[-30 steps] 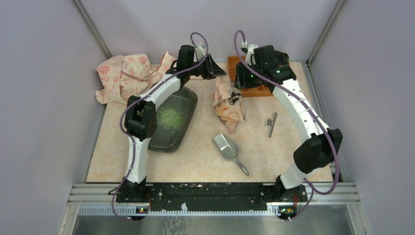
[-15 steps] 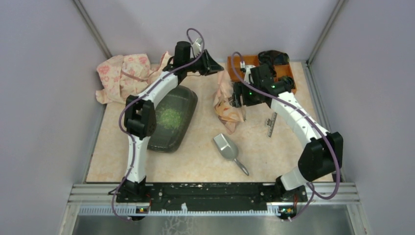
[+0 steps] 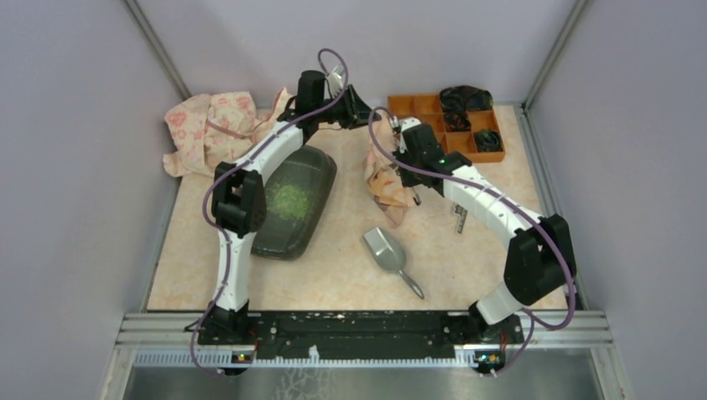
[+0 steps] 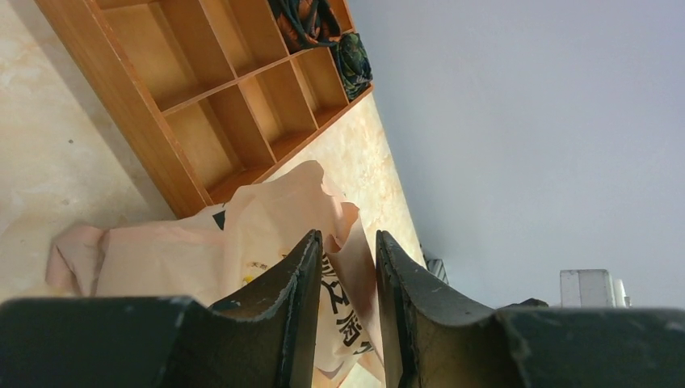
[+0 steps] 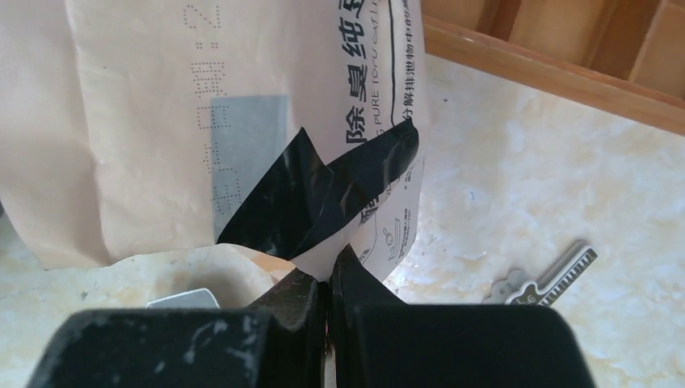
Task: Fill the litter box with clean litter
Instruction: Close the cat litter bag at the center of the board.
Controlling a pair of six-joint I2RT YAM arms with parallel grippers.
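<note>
Top external: bag [image 3: 390, 179] is clamped by left claw [image 4: 347, 238] at its top and, seemingly, by right claw [image 5: 327, 283] low down. Leftward of both, nearer the left arm, the litter box [image 3: 283, 237] is seen.

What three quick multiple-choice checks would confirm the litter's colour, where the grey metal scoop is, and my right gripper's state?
1. The tiny loose granules in the large dark grey plastic litter box are: A light green; B white; C blue.
2. The grey metal scoop lies: A inside the litter box; B on the beige marbled tabletop; C against the back wall.
3. The right gripper is: A wide open; B shut; C out of view.
Answers: A, a green patch speckles the box floor. B, it rests on bare tabletop beside the peach-pink printed paper bag. B, its fingers meet on the bag's edge.
</note>
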